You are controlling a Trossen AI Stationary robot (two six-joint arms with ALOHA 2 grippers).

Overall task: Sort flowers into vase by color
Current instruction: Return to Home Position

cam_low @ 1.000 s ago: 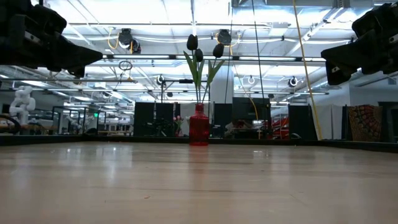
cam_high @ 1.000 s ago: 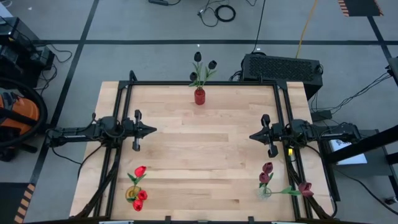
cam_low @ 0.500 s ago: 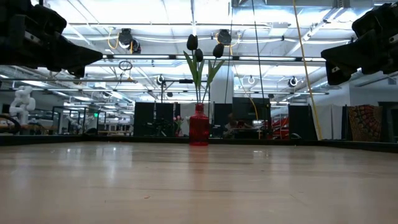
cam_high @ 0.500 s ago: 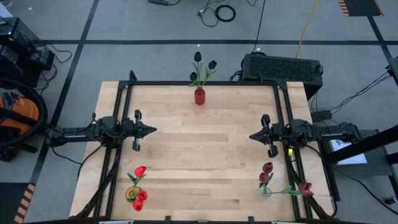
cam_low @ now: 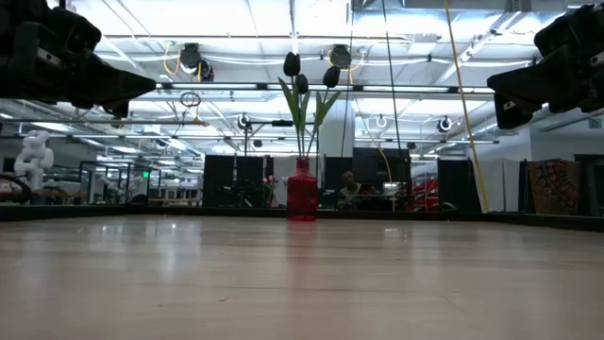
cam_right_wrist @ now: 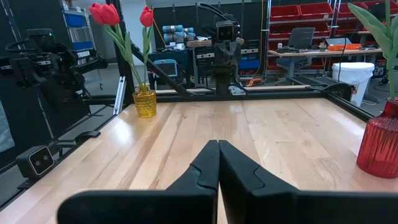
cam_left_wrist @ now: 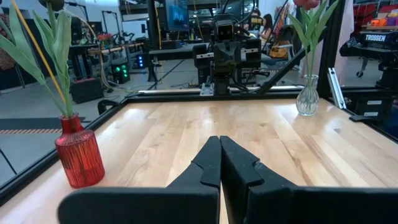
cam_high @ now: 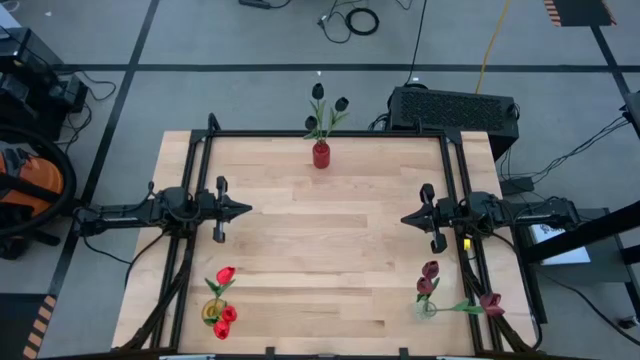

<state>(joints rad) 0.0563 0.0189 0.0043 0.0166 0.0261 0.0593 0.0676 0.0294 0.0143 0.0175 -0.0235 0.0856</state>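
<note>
Centrally, the pale, fine-grained wooden surface [cam_high: 320,250] lies bare between the two arms, edged by a thin black metal frame [cam_high: 198,150]. At the frame's upper middle a red ribbed glass vase [cam_high: 321,155] with a narrow neck stands on the far edge. It holds three black tulips [cam_high: 318,92] on thin green stems with long pointed leaves. In the lower left a squat amber glass vase [cam_high: 213,311] carries three bright red tulips [cam_high: 225,274]. In the lower right a clear glass vase [cam_high: 427,308] holds the dark maroon tulips [cam_high: 430,269], one leaning far out toward the right rail. The left end effector [cam_high: 247,210] hovers at middle left and the right end effector [cam_high: 404,219] at middle right, pointing at each other and well apart. Each has its dark, angular fingers pressed together on nothing, and both are well clear of all three vases. Beyond the surface, in the upper right, sits a black perforated box [cam_high: 455,108], with loose cables [cam_high: 360,20] coiled on the grey floor.
</note>
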